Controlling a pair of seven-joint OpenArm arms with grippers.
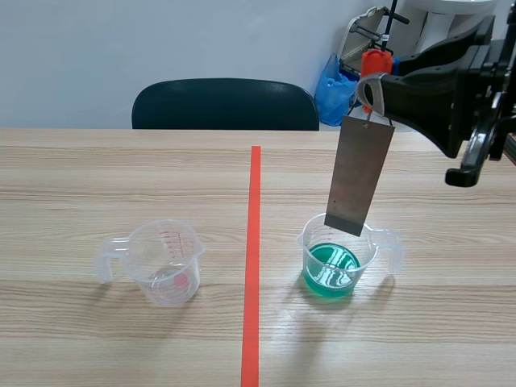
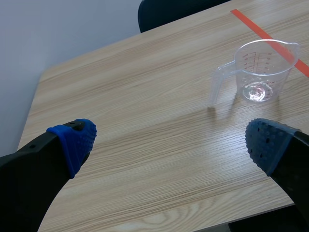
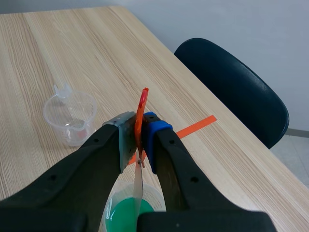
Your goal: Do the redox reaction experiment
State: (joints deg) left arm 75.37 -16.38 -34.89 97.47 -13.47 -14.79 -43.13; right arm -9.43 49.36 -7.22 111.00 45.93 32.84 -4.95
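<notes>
Scene view: two clear measuring cups stand on the pale wooden bench (image 1: 97, 177). The green-liquid cup (image 1: 339, 262) is below the raised right gripper (image 1: 372, 85). The other cup (image 1: 165, 262) is well off to that gripper's left, across one orange-red tape line (image 1: 254, 258). The right gripper is clamped on one orange clip (image 1: 376, 63). One grey metal strip (image 1: 360, 173) hangs from the clip, its lower edge about level with the green-liquid cup's rim. One dark chair (image 1: 226, 103) and one blue bag (image 1: 333, 89) sit beyond the bench, before a pale wall.

Left wrist view: the left gripper (image 2: 171, 142) gapes wide over bare wood, with the other cup ahead of its right finger, apart from it.

Right wrist view: the clip is pinched between the fingers, and the strip drops below them toward the green liquid.
</notes>
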